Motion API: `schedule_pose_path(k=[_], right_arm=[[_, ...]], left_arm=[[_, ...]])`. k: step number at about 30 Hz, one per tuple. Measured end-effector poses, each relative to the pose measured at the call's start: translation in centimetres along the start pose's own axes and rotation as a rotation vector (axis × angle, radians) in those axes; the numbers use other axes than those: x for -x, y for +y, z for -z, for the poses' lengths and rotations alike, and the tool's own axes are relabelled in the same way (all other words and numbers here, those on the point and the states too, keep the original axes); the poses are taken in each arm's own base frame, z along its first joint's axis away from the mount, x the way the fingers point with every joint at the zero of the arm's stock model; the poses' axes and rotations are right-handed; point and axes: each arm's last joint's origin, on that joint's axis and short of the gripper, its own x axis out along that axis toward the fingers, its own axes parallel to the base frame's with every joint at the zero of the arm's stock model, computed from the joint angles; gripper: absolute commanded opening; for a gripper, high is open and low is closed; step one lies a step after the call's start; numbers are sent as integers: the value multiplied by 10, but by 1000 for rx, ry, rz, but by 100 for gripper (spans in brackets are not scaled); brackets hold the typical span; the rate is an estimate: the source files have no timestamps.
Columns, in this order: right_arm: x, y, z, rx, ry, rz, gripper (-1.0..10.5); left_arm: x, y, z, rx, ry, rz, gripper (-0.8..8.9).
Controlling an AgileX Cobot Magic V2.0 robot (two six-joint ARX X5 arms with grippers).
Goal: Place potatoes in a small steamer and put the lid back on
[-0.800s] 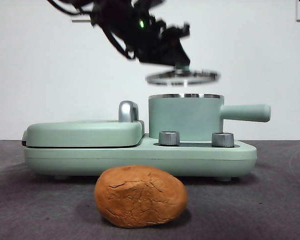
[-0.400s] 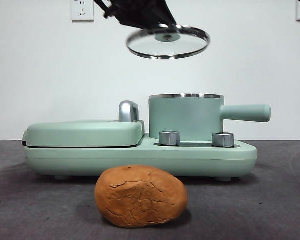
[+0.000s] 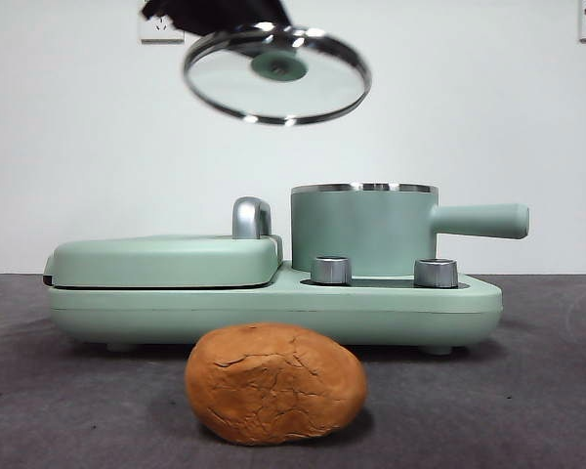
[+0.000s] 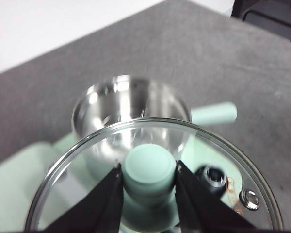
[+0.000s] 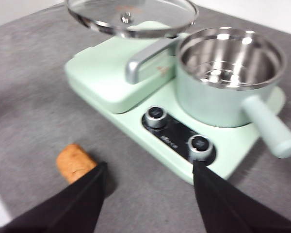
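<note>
While my left gripper (image 4: 148, 182) is clamping the small mint-green knob (image 4: 150, 166) of the lid (image 3: 277, 75), I am holding that glass disc tilted in the air, high above the hinged griddle cover (image 3: 164, 260) and up and to the side of the small steamer (image 3: 363, 229), well clear of its steel rim. Through the glass, my left wrist camera is showing the steamer's shiny, open interior and its long side handle (image 4: 214, 114) beyond.

My right gripper (image 5: 148, 194) is hanging with its jaws spread wide apart, gripping nothing, above the grey table (image 3: 547, 391) in front of the cooker base (image 3: 273, 313). The two steel dials (image 5: 156, 116) are lying just beyond its jaws.

The potato (image 3: 275, 383) is sitting on the table in front of the base, apart from it, its cracked orange-brown skin facing the front camera. In my right wrist view it is showing just beside one jaw, not touched.
</note>
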Motion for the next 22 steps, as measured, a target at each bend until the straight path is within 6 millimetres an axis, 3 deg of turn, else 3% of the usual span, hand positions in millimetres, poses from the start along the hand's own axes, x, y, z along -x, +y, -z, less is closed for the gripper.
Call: schedule_pose_path(k=[7, 14, 22], right_arm=[[-25, 3, 2, 45, 113, -99, 349], [-60, 16, 5, 115, 237, -227, 390], [-104, 36, 8, 196, 285, -337, 391]], left_arm=[[34, -7, 31, 23, 15, -39, 10], [66, -12, 26, 21, -66, -54, 10], [71, -13, 28, 25, -42, -55, 10]])
